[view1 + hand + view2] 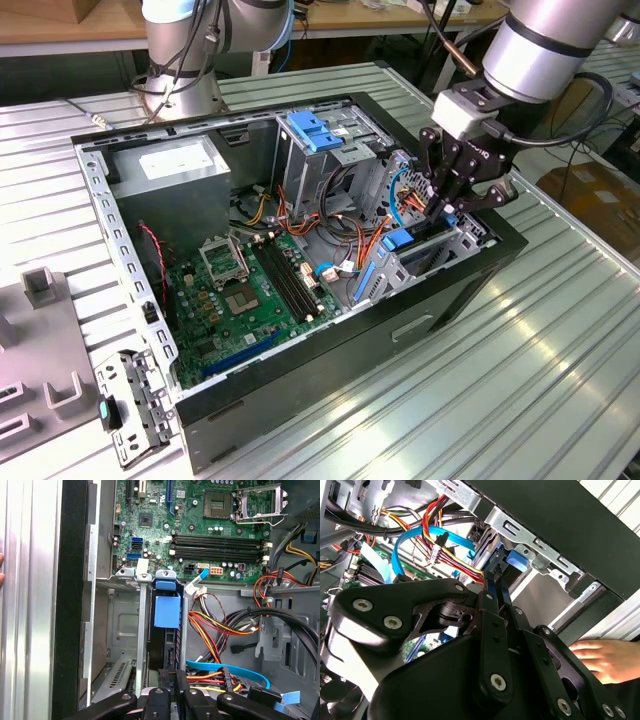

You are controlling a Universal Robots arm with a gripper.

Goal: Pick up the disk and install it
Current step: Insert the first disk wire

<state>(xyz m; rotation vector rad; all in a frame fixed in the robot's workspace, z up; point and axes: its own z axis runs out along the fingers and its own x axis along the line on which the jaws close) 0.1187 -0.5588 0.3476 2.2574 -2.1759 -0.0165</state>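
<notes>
gripper (447,212) closed on the disk (166,611), standing in the drive bay at the case's 3 o'clock | both wrist views caught a hand (606,660) beside the case (555,525)

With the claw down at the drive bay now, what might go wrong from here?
The claw is closed on the disk, which stands on edge in the drive bay. Loose cables lie close and might snag. A person's hand beside the case could be struck.

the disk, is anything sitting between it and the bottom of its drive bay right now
Nothing visible does. The disk stands on edge in the bay slot with the claw at its end; the cables lie beside the bay, not in it.
</notes>
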